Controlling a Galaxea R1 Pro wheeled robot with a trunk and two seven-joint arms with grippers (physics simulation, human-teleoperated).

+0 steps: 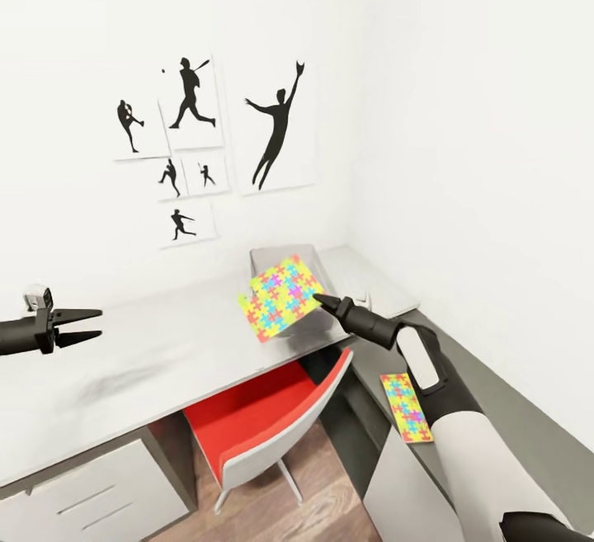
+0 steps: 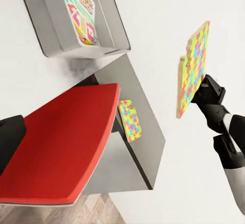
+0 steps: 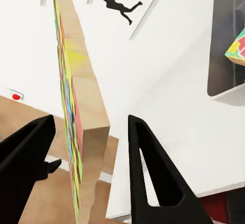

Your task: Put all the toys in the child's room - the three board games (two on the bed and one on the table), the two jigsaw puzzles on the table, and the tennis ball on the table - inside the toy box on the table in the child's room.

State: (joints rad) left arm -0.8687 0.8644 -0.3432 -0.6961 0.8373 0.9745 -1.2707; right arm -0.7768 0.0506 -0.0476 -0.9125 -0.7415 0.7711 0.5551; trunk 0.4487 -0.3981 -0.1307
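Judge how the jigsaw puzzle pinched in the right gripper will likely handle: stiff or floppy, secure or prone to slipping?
Probably stiff: the held jigsaw puzzle stays flat in mid-air, with no droop, though the right gripper pinches only one edge. Likely light, since it is a thin slab. It may pivot or slip, as most of it juts out unsupported above the table, short of the toy box.

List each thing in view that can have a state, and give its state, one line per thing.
Held jigsaw puzzle: lifted off the table, tilted, between the right gripper's jaws.
Second jigsaw puzzle: flat on the grey side unit.
Toy box: holds board games.
Right gripper: holding the puzzle.
Left gripper: open, empty.
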